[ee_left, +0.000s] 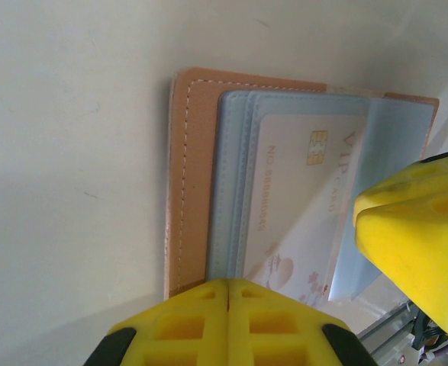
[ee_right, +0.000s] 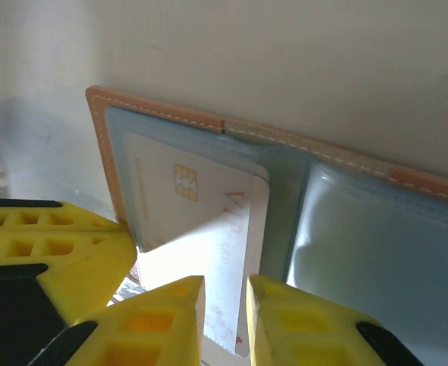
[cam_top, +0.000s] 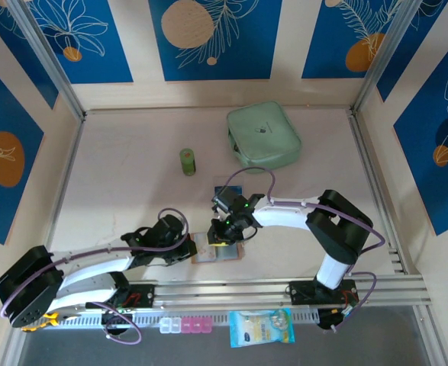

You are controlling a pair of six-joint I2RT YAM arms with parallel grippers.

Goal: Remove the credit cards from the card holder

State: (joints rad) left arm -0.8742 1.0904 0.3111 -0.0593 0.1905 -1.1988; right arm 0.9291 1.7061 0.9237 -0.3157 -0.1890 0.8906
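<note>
- The card holder lies open and flat by the desk's near edge, about midway along it.
- A pale credit card with a gold chip sticks partway out of its pale blue slot.
- The left gripper, fingers pressed together, sits at the holder's left edge.
- The right gripper has its fingers slightly apart astride the card's edge; I cannot tell whether they pinch it.
- A mint-green case lies well apart, toward the far edge.

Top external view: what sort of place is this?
Probably a lab robot test cell, not a home or shop: a pale tabletop boxed in by blue floral printed wall panels, metal corner posts, and an aluminium rail carrying the white robot arms.
</note>
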